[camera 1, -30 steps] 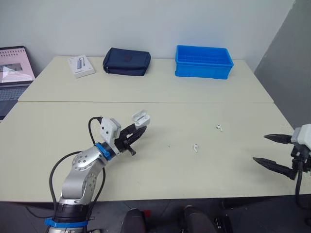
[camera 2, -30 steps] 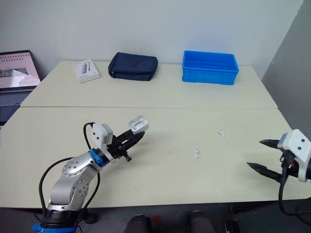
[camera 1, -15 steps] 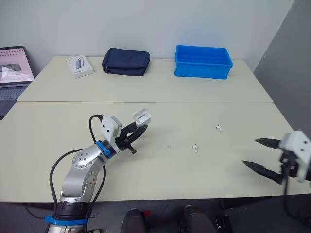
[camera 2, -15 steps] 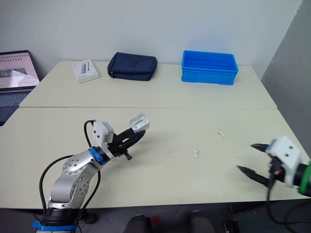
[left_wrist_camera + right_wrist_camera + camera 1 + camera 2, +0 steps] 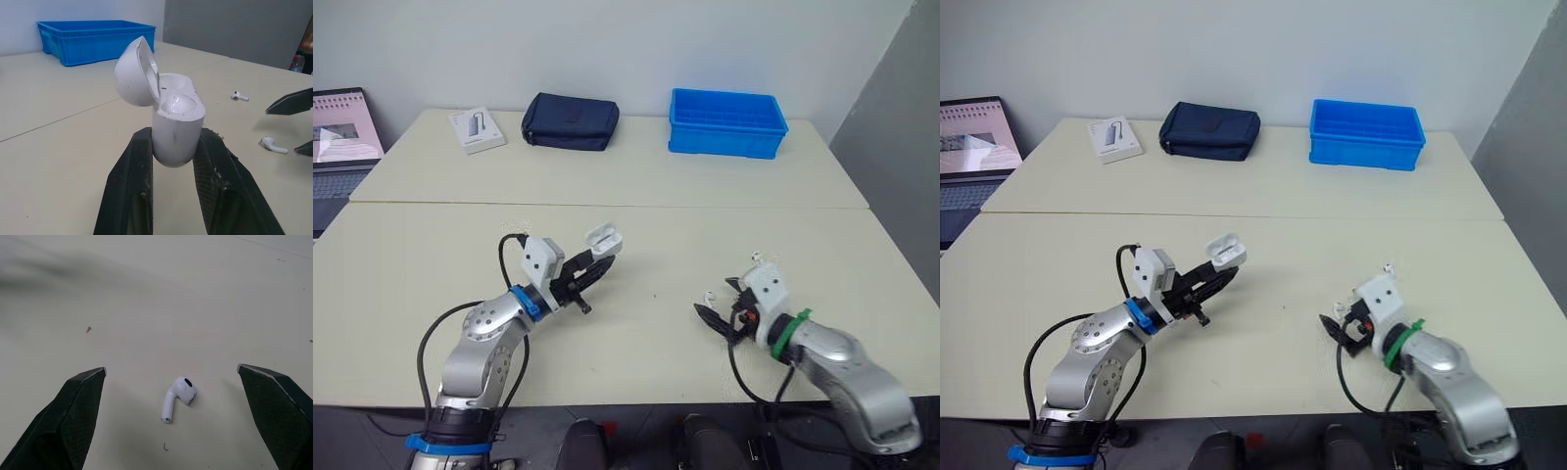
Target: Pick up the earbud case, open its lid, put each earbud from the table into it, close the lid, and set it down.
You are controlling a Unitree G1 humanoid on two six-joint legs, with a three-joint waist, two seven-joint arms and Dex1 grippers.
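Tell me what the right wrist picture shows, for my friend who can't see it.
A small white earbud lies on the pale table, between the two black fingers of the right gripper, which is wide open. The fingers are apart from the earbud, one on each side, not touching it.

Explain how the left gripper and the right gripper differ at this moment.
The left gripper is shut on the earbud case, whose lid is open; the right gripper is open and holds nothing. The left gripper is raised off the table, while the right gripper is low over it, its fingers on either side of an earbud. Both have two black fingers.
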